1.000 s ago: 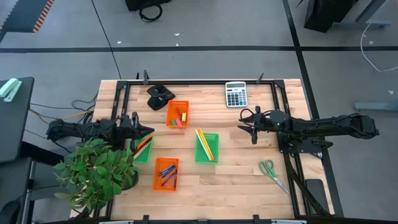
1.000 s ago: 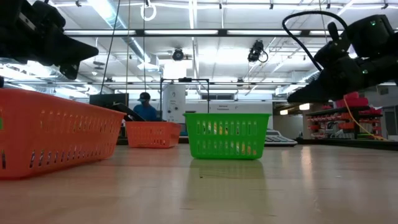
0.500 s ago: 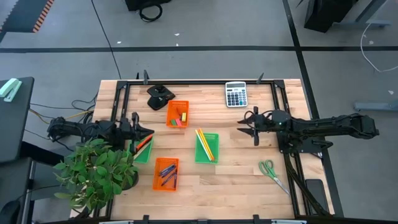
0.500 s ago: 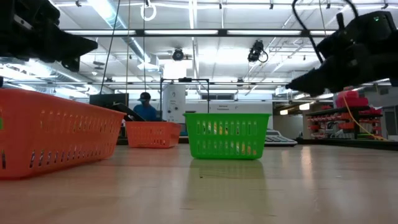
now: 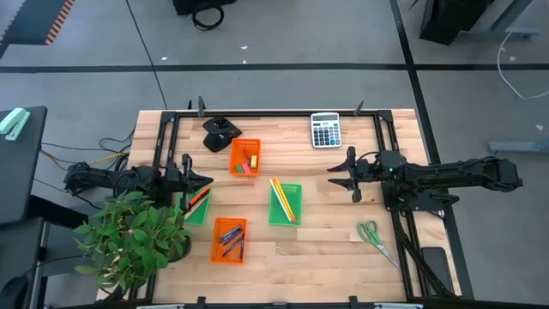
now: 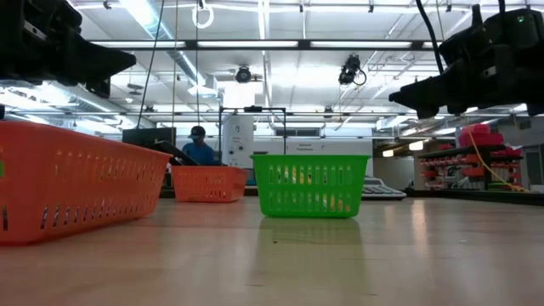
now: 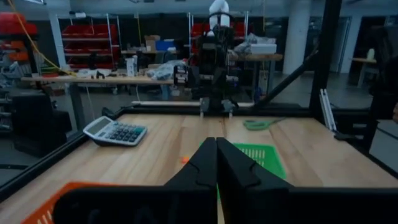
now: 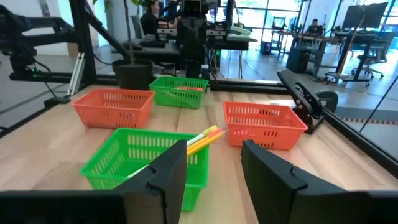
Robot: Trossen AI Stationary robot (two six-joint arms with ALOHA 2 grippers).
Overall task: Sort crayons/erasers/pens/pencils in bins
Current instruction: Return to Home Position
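Note:
Four bins stand on the table. The far orange bin (image 5: 244, 157) holds erasers. The green bin (image 5: 285, 202) holds yellow pencils (image 8: 202, 139). The near orange bin (image 5: 228, 239) holds dark pens. The left green bin (image 5: 197, 206) holds red and orange crayons. My left gripper (image 5: 206, 181) is shut and empty, above the left green bin's far end; its fingers meet in the left wrist view (image 7: 216, 142). My right gripper (image 5: 333, 177) is open and empty, raised to the right of the pencil bin, facing it (image 8: 214, 152).
A grey calculator (image 5: 325, 130) lies at the far edge and green-handled scissors (image 5: 375, 236) at the near right. A black object (image 5: 220, 133) lies far left of centre. A potted plant (image 5: 133, 236) stands at the near left corner. Bare wood lies between the bins and the scissors.
My right gripper has risen and tipped from pointing slantwise down to about level, still empty. The bins and what they hold have not moved.

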